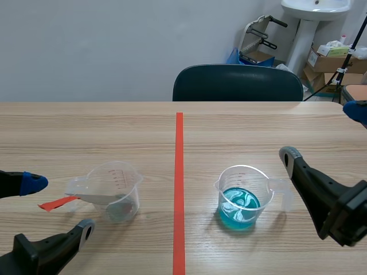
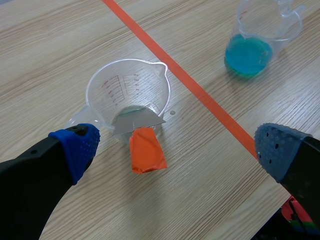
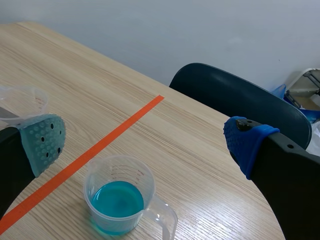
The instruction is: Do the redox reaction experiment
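A pale wood-grain worktop [image 1: 86, 132] is split by an orange-red tape line [image 1: 179, 172] running near to far. Left of it stands a clear measuring cup [image 1: 114, 192] with a metal strip [image 1: 86, 199], orange-taped at its outer end, leaning inside. Right of the line is a cup of blue liquid [image 1: 243, 195]. The left tool [image 2: 177, 150] and right tool [image 3: 145, 142] both gape wide, holding nothing. Past the far edge are a dark chair [image 1: 238, 83], a grey wall [image 1: 86, 46], and at far right a white basin [image 1: 315, 8] and cardboard boxes [image 1: 324, 63].

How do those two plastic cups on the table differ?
The left cup holds a grey strip with an orange end sticking out; the right cup holds blue liquid. The left cup's handle points left, the right cup's points right. Both are clear, upright plastic cups.
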`<act>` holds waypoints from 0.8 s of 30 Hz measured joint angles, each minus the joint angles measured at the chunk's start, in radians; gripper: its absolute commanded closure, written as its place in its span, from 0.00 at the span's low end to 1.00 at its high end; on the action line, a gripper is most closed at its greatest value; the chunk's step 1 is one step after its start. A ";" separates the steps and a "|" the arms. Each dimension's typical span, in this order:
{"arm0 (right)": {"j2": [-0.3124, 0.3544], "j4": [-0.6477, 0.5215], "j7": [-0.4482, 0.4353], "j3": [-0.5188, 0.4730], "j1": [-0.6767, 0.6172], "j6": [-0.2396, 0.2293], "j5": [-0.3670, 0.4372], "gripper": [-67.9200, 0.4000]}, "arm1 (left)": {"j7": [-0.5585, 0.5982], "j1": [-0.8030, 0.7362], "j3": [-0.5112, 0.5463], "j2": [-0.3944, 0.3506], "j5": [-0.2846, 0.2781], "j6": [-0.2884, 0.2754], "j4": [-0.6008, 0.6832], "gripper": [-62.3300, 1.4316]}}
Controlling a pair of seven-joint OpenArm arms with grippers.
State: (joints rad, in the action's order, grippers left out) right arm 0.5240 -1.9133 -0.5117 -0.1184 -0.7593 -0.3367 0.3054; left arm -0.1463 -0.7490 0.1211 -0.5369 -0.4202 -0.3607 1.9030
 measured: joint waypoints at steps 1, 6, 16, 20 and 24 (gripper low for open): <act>0.000 0.000 0.000 0.000 0.000 0.000 0.000 0.00 | 0.000 -0.002 0.001 0.000 0.000 0.001 0.000 0.00; 0.000 0.000 0.000 0.000 0.000 0.000 0.000 0.00 | 0.001 -0.097 0.048 0.000 -0.006 0.064 0.002 0.00; 0.003 0.000 0.031 0.000 0.000 0.000 -0.022 0.00 | 0.035 -0.356 0.188 0.103 -0.004 0.122 0.122 0.00; 0.005 0.000 0.031 0.000 0.000 -0.003 -0.022 0.00 | -0.035 -0.412 0.259 0.164 -0.004 0.122 0.225 0.00; 0.005 0.000 0.029 0.000 0.000 -0.023 -0.049 0.00 | -0.129 -0.423 0.304 0.209 -0.004 0.122 0.304 0.00</act>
State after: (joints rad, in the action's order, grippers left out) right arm 0.5293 -1.9133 -0.4828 -0.1184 -0.7593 -0.3599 0.2565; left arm -0.2756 -1.1721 0.4252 -0.3279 -0.4244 -0.2390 2.2070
